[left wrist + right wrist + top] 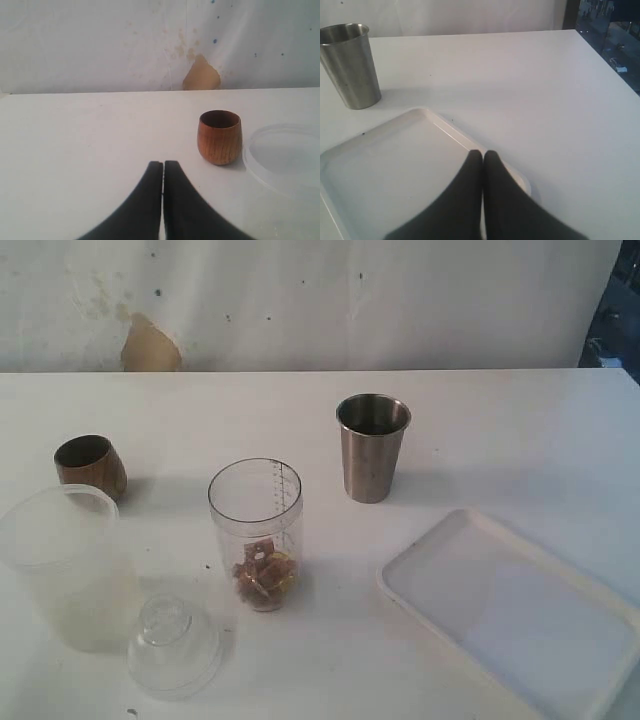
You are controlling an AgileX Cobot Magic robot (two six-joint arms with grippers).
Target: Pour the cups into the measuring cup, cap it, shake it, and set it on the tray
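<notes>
Fingers (145,200) of the left gripper (163,163) are pressed together with nothing between them, and the fingers (505,200) of the right gripper (483,152) are closed the same way, empty; both show only in their own wrist views, their bases cut off by the picture edge, and neither arm appears in the exterior view. The left pair points over the white table (500,430) towards the wooden cup (219,137), which stands upright and well apart from the tips; its inside is too dark to make out. Just beside it the frosted cup (65,570) stands upright; the left wrist view catches only part of its rim. The measuring cup (256,530) stands near the middle of the table, uncapped, with brown and yellowish pieces (262,575) at its bottom; what they are cannot be told. A printed scale runs down its side, but the figures are too small to read. The clear domed lid (173,645) lies in front of the frosted cup; whether they touch is unclear. The tray (520,610) lies on the right, cut off by the frame, with the steel cup (372,448) behind it.
</notes>
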